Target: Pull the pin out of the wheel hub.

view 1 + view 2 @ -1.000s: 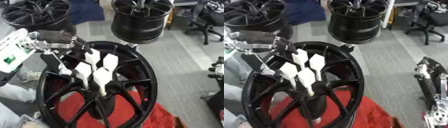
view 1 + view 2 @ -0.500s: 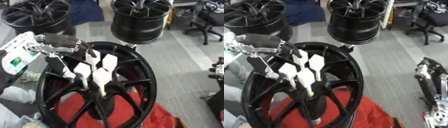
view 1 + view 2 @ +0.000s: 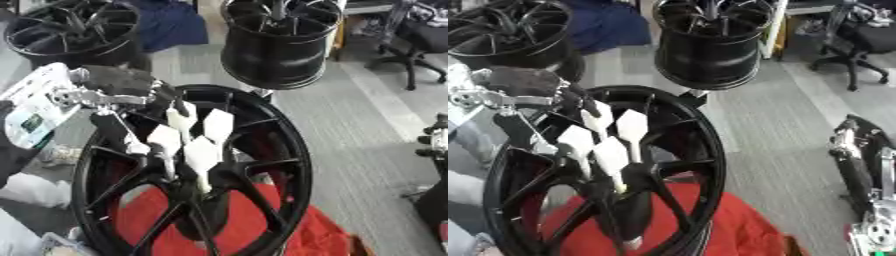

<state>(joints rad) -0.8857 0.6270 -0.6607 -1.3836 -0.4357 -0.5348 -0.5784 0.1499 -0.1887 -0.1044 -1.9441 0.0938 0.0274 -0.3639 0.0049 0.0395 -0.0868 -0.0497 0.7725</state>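
Centrally, a black spoked wheel hub stands tilted on a red cloth, filling the lower middle of both views. Four white, paddle-shaped pins cluster where the spokes meet: one pin at about 11 o'clock of the cluster, a second pin at 1 o'clock, a third pin at 9 o'clock, and a fourth pin at 6 o'clock, nearest the centre.

The left hand enters from 9 o'clock of the frame, black over silver joints, and lies across the hub's upper-left rim. Its fingers curl down onto the top of the 11 o'clock pin and touch it; whether they fully pinch it cannot be told. The right hand shows at the 3 o'clock edge of the right eye view, dark and idle, well apart from the hub; its finger posture cannot be told.

Behind, at 12 o'clock, a second black wheel stands raised above the grey floor, and a third black wheel lies at 10 o'clock.
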